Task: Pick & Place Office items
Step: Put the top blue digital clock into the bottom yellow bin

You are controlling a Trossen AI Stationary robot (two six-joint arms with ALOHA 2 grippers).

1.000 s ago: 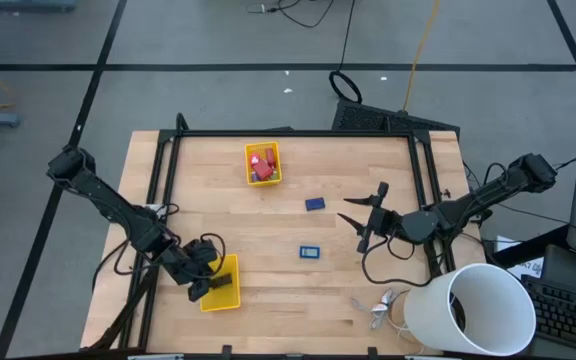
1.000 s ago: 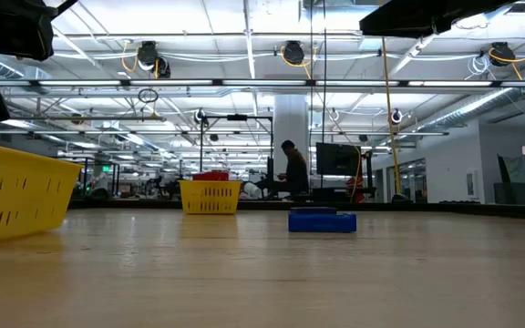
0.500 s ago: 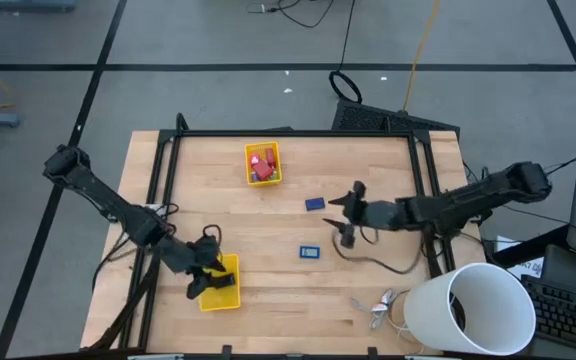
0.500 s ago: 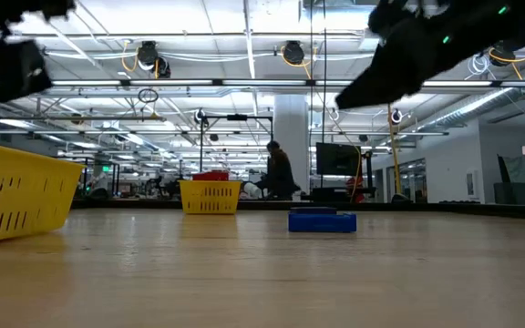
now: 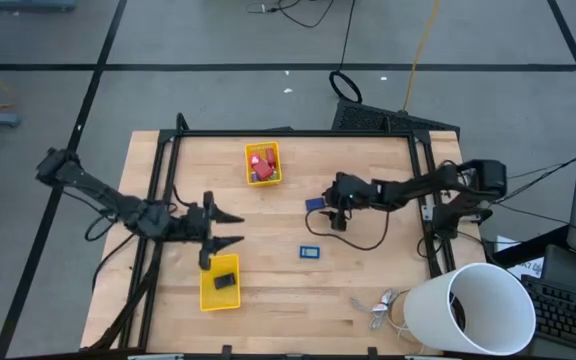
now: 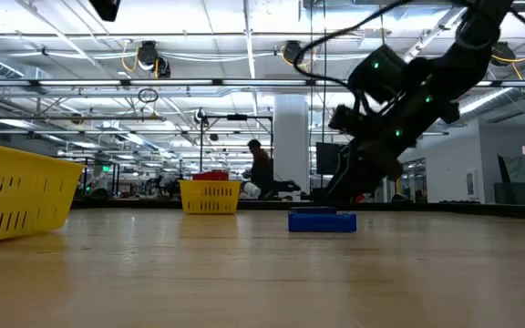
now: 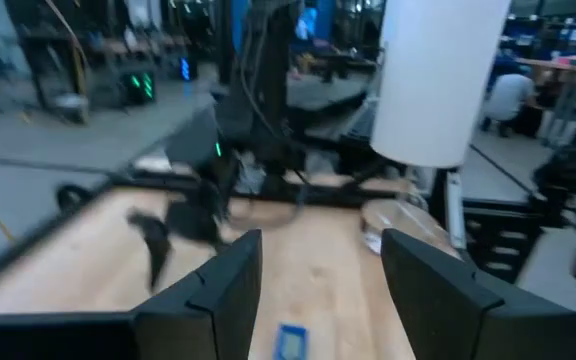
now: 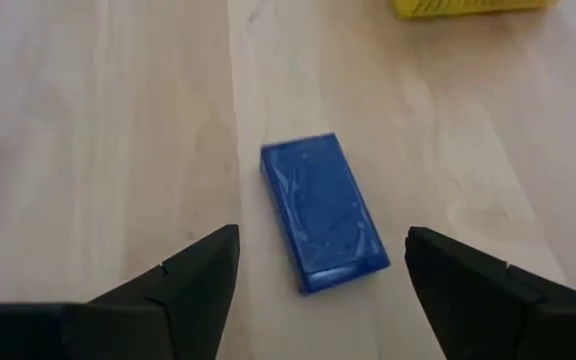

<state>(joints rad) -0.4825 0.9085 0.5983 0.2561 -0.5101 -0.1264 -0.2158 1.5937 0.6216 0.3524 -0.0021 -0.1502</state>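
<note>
A blue block [image 8: 323, 210] lies flat on the wooden table [image 5: 268, 320], and my right gripper [image 8: 323, 234] stands open low over it, one finger on each side, not touching. In the high view this block [image 5: 314, 204] is just left of the right gripper [image 5: 328, 210]. A second blue block [image 5: 310, 251] lies nearer the front. The far yellow tray [image 5: 249, 170] holds red and blue pieces. The near yellow tray [image 5: 208, 300] holds a black piece [image 5: 224, 281]. My left gripper [image 5: 242, 229] hangs open and level above the table beyond that tray, holding nothing.
A large white bin [image 5: 473, 310] stands at the front right corner, with silvery metal bits [image 5: 380, 308] beside it. A black cable [image 5: 363, 243] loops in the air beside the right arm. A black frame [image 5: 298, 133] edges the table.
My left gripper has risen from the near yellow tray, swung toward the table's far side and middle, and turned level. My right gripper has swept from the right side toward the table's left and come down over the farther blue block.
</note>
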